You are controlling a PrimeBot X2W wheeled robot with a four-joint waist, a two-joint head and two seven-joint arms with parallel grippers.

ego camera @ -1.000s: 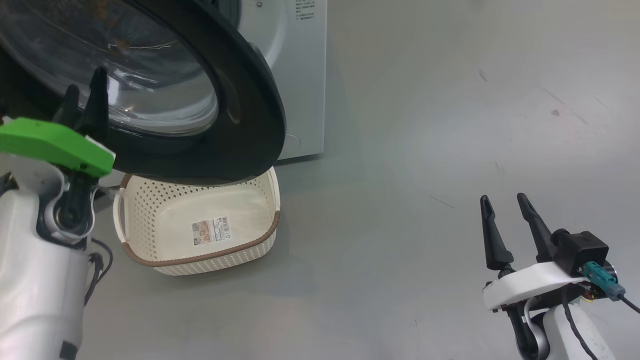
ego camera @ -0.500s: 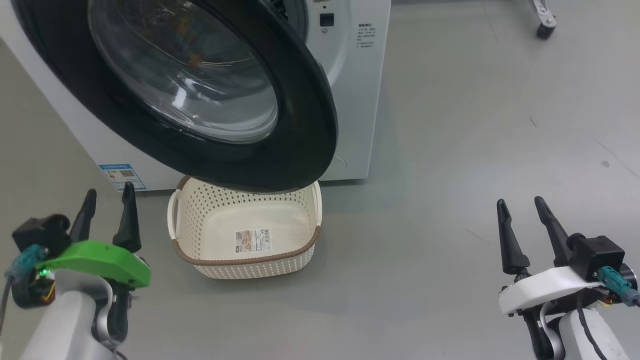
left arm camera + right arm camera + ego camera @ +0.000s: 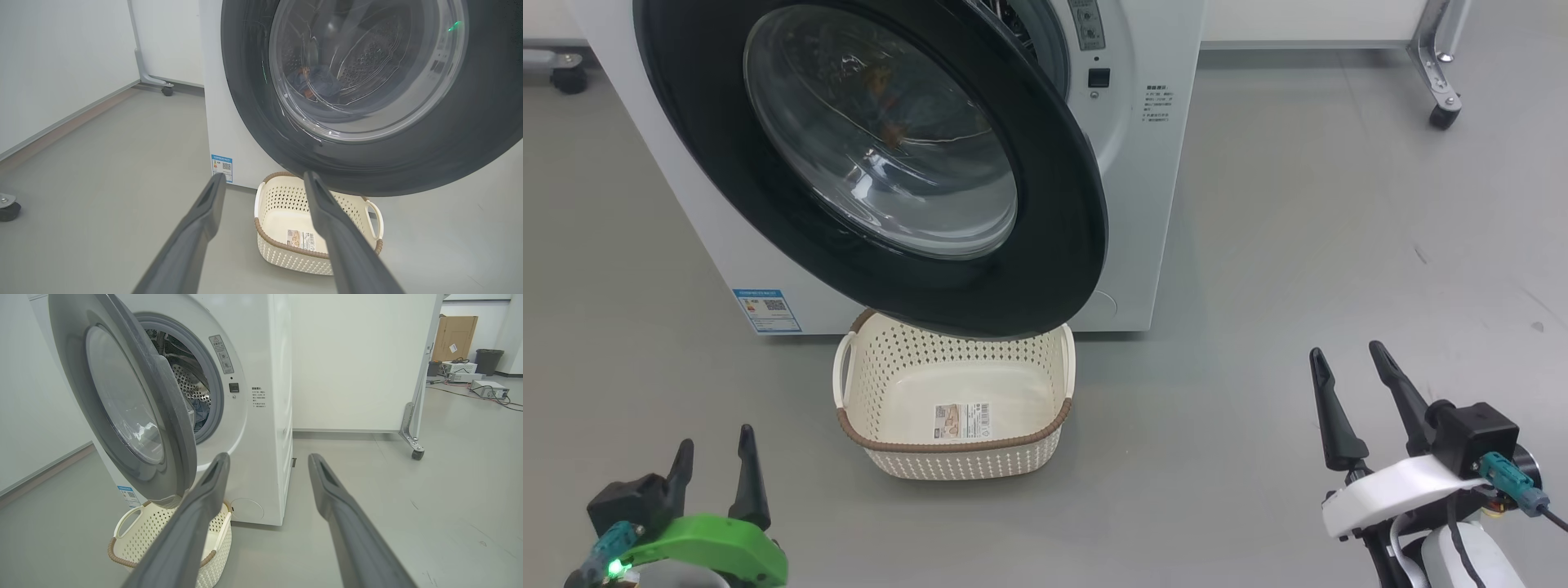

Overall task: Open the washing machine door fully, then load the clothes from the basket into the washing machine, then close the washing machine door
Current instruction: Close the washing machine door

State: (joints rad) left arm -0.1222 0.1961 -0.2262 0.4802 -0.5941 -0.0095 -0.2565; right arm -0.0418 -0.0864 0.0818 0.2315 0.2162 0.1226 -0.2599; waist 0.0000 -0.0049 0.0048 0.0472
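Beneath the half-open washing machine door (image 3: pixel 1062 245) sits the empty basket (image 3: pixel 964 467). The left gripper (image 3: pixel 716 441) and right gripper (image 3: pixel 1344 351) hang spread, holding nothing. A glancing push could leave that door unlatched.

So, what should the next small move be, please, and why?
Probably move the right claw to the free edge of the washing machine door and push it shut: the basket is empty, the clothes are in the drum, the door stands open.

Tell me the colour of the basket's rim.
Brown, with a woven look: the rim tops the cream perforated basket. It shows best in the head view.
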